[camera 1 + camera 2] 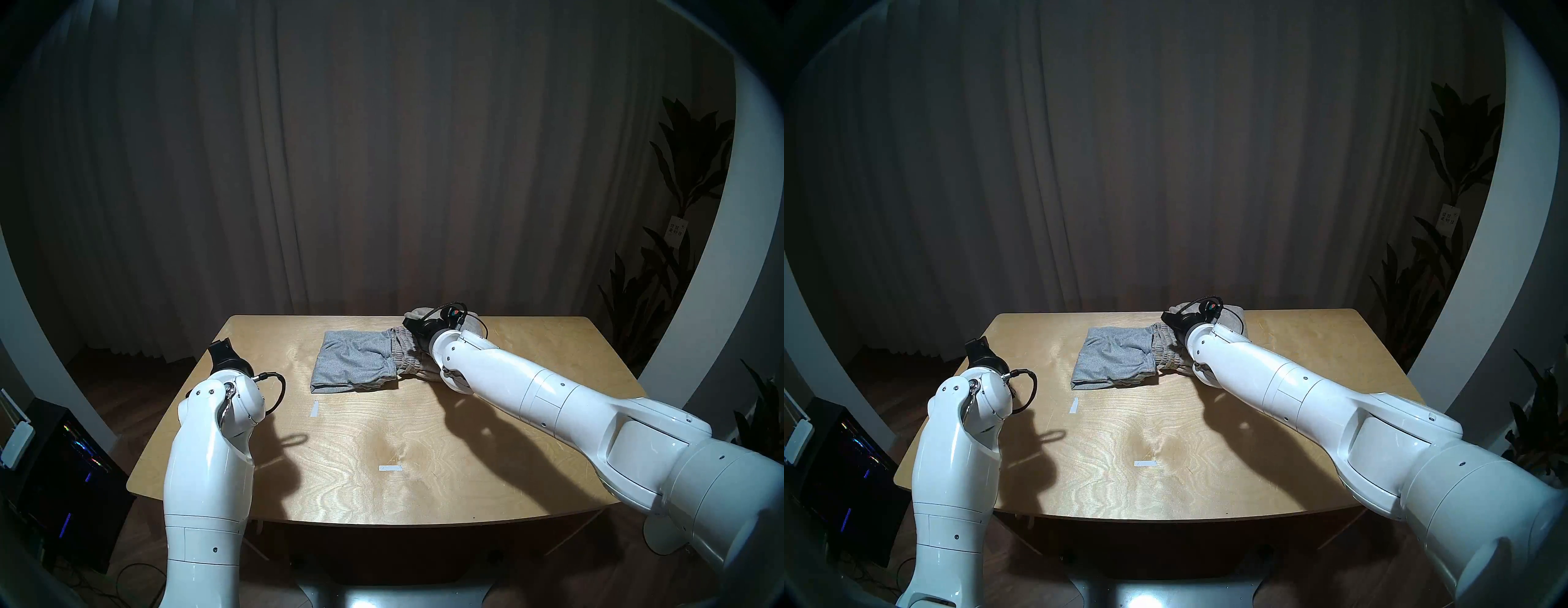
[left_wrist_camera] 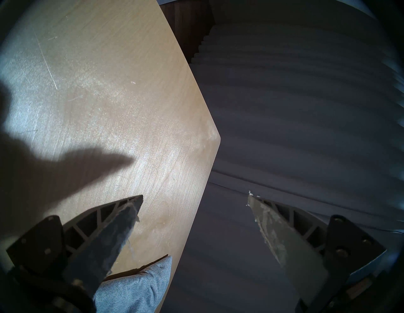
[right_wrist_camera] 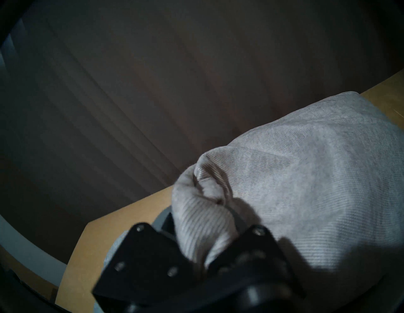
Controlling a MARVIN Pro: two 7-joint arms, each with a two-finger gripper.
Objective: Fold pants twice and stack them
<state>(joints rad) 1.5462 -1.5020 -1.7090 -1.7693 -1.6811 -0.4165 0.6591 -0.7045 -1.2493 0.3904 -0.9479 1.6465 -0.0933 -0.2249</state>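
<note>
Grey pants (image 1: 354, 361) lie folded at the far middle of the table (image 1: 382, 488). The right gripper (image 3: 205, 247) is clamped on the beige pants (image 3: 306, 185), bunched just beside them and not yet stacked. The left gripper (image 2: 194, 201) hangs wide and empty. No readable writing anywhere.

Two head cameras look down from high at the whole surface (image 1: 382, 424), and both wrist cameras look close at its far edge.
</note>
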